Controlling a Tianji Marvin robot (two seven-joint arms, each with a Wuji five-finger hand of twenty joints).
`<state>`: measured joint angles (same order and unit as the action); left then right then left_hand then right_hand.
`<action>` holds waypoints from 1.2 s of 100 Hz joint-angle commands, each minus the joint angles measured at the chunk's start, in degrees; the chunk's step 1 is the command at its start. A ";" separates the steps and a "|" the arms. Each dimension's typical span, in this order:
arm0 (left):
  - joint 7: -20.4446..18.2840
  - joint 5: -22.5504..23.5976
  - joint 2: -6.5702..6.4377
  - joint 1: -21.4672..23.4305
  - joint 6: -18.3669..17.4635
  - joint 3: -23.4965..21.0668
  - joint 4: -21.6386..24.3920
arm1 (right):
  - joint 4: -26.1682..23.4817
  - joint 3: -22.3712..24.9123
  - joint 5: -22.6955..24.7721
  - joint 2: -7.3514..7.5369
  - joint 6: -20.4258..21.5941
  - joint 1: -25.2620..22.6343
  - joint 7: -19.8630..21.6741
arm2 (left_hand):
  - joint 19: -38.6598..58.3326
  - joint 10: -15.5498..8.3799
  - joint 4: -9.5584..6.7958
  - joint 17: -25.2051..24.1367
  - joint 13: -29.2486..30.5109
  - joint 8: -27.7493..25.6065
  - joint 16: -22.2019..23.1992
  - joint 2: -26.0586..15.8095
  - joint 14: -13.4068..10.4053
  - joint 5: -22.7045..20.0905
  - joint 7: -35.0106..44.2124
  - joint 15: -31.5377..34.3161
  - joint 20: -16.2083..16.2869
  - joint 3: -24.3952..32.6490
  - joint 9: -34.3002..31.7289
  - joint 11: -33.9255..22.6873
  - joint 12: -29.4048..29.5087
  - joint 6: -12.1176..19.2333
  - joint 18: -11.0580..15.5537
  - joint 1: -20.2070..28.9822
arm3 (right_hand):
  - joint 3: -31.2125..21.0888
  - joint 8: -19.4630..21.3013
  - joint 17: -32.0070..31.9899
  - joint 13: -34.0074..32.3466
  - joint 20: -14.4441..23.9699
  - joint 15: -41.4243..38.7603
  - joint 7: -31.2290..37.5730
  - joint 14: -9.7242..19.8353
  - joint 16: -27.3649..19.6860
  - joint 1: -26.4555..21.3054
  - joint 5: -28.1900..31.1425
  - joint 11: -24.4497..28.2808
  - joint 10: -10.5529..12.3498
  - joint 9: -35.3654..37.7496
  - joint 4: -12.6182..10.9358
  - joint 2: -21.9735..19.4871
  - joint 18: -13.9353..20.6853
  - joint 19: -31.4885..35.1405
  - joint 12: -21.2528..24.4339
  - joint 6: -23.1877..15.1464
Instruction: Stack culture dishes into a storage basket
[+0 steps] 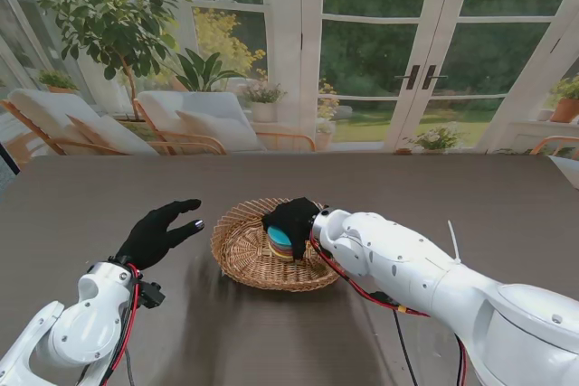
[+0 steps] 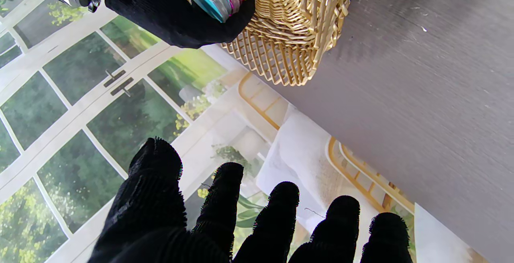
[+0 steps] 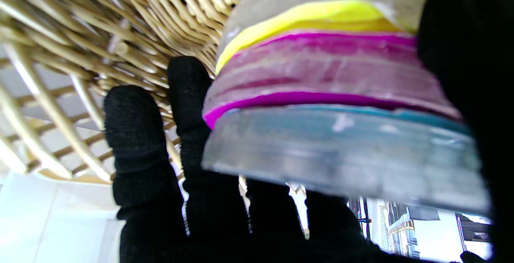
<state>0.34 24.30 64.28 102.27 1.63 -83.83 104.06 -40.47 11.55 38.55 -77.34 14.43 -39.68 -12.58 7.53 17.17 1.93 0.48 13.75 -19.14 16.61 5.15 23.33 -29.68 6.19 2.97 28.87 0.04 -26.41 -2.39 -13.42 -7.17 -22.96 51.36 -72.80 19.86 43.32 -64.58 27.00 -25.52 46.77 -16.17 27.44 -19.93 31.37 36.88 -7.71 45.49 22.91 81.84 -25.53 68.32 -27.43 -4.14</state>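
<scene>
Dishes [image 1: 280, 243], three stacked in blue, magenta and yellow, sit inside the one wicker basket [image 1: 240, 255] on a dark grey table [image 1: 90, 196] before glass doors and plants; no writing shows. The left hand [image 1: 156, 234] hovers spread and empty; the right hand [image 1: 291, 221] grips the stack.

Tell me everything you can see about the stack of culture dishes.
The stack of culture dishes is made of round, clear, plastic-looking dishes with coloured layers: teal at one end, then magenta, then yellow. In the stand view teal is on top. The right hand is closed around it, its gloved fingers wrapping one side. The stack sits inside the wicker basket, towards its right side. Whether it rests on the basket floor cannot be told.
</scene>
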 commanded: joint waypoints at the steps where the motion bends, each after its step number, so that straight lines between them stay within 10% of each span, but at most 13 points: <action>1: -1.29 -0.30 0.02 0.02 0.27 0.07 -0.07 | 0.66 -0.45 0.38 -0.48 0.40 0.17 0.41 | 0.11 -0.28 -1.40 -0.07 1.39 -0.25 0.29 -2.61 0.43 -0.37 0.14 0.30 0.40 -0.94 0.94 0.01 -0.43 1.50 -0.45 1.70 | -8.51 4.18 6.66 1.44 1.26 0.51 12.15 5.84 -0.66 -7.58 5.65 8.74 6.92 1.79 -12.02 -12.85 0.15 -1.32 -4.25 0.28; 120: -1.86 -0.72 -0.10 -0.47 -0.82 -0.03 -1.56 | -0.13 -2.31 2.92 0.71 -0.50 0.76 0.67 | 0.12 -0.35 -1.41 0.08 1.74 -0.23 0.37 -2.67 0.50 -0.30 0.10 0.36 0.36 -0.95 0.96 0.01 -0.45 1.48 -0.50 1.76 | -5.66 0.91 -5.56 14.35 4.56 -0.06 5.92 3.17 -2.79 -1.05 -10.79 9.15 5.35 -14.27 -11.34 -15.88 -1.22 -8.10 -2.37 -0.84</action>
<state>-0.41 23.76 64.11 101.70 1.03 -83.78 102.65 -40.29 9.30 41.01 -76.97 14.25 -38.94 -12.77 7.53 17.17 1.93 0.48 13.81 -19.14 16.65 5.15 23.34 -29.68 6.19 2.97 28.87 0.04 -26.41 -2.39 -13.42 -7.17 -22.96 51.36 -72.96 20.10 42.44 -52.66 29.71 -28.18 48.23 -11.64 26.79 -19.53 19.38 42.46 -5.63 32.11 16.99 70.82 -25.46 61.44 -28.34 -4.06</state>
